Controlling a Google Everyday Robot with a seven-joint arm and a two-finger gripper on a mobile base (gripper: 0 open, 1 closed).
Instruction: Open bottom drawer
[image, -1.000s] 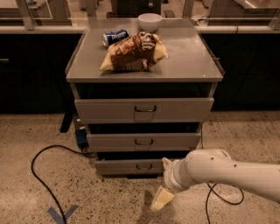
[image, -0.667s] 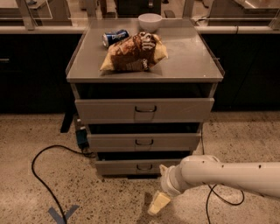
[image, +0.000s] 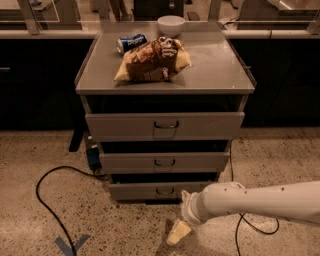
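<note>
You've got a grey metal cabinet top (image: 220, 65) with a crumpled brown-and-yellow snack bag (image: 154, 60) in the middle. A blue soda can (image: 131, 43) lies on its side just behind-left of the bag, and a white round bowl (image: 171, 25) is at the back edge. Below are the tall grey top drawer front (image: 200, 126) and the mid-sized grey drawer front (image: 200, 162). A black cable (image: 39, 187) loops on the speckled floor (image: 280, 155) at left, with a blue tape mark (image: 71, 245) near it. The gripper (image: 178, 232) is low over the floor, in front of the cabinet.
</note>
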